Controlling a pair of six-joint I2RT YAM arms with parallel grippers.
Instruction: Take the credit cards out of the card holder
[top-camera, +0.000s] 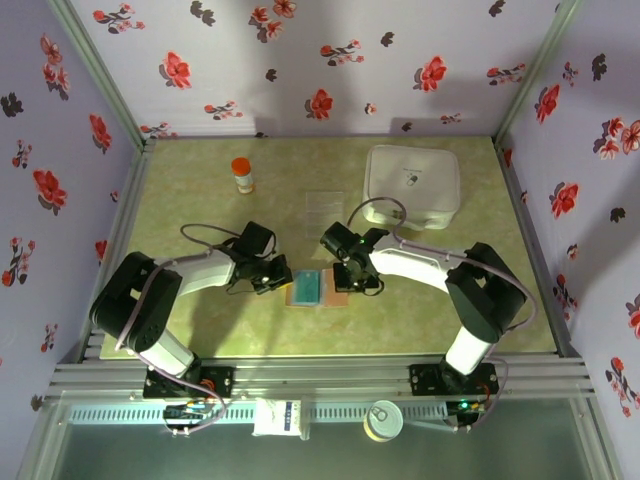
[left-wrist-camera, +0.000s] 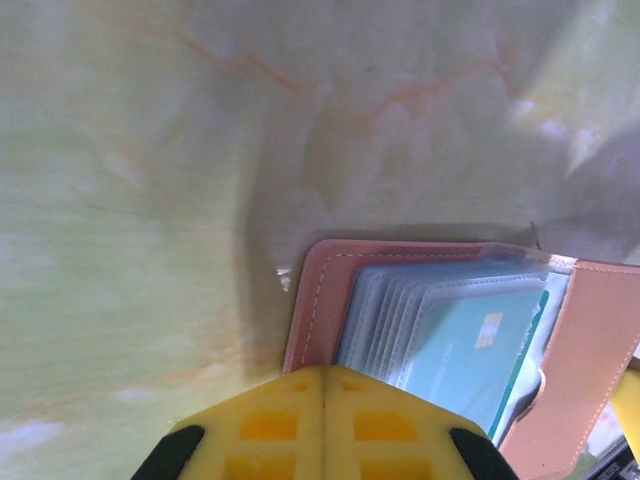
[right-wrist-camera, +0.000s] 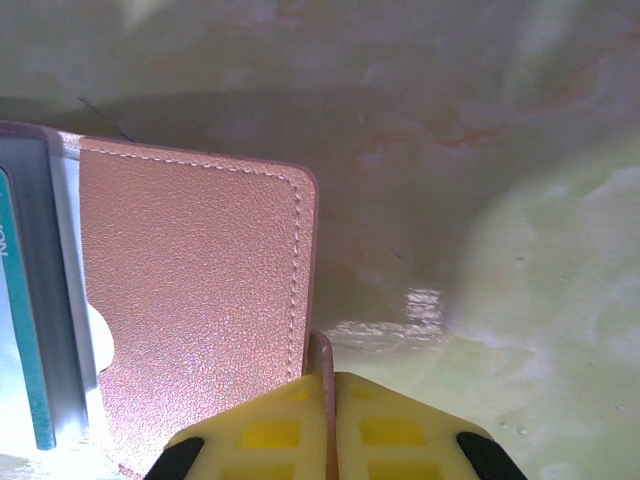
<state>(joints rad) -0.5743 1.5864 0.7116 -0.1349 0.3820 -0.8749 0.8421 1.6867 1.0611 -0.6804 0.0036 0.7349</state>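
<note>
The card holder (top-camera: 336, 291) lies open on the green table between both grippers. Its brown flap (right-wrist-camera: 190, 290) faces up on the right side. Clear sleeves fan out on its left half, and a teal credit card (left-wrist-camera: 465, 350) with a gold chip shows in the top sleeve. The same card (top-camera: 307, 287) is a teal patch from above, and its edge (right-wrist-camera: 20, 330) shows beside the flap. My left gripper (left-wrist-camera: 323, 372) is shut, its tips over the holder's left cover (left-wrist-camera: 310, 300), with nothing seen between them. My right gripper (right-wrist-camera: 328, 378) is shut on the thin right edge of the flap.
A white square lidded container (top-camera: 413, 183) stands at the back right. An orange-capped bottle (top-camera: 243, 175) is at the back left. A clear rectangle (top-camera: 324, 203) lies flat behind the holder. Flowered walls close in the table on three sides.
</note>
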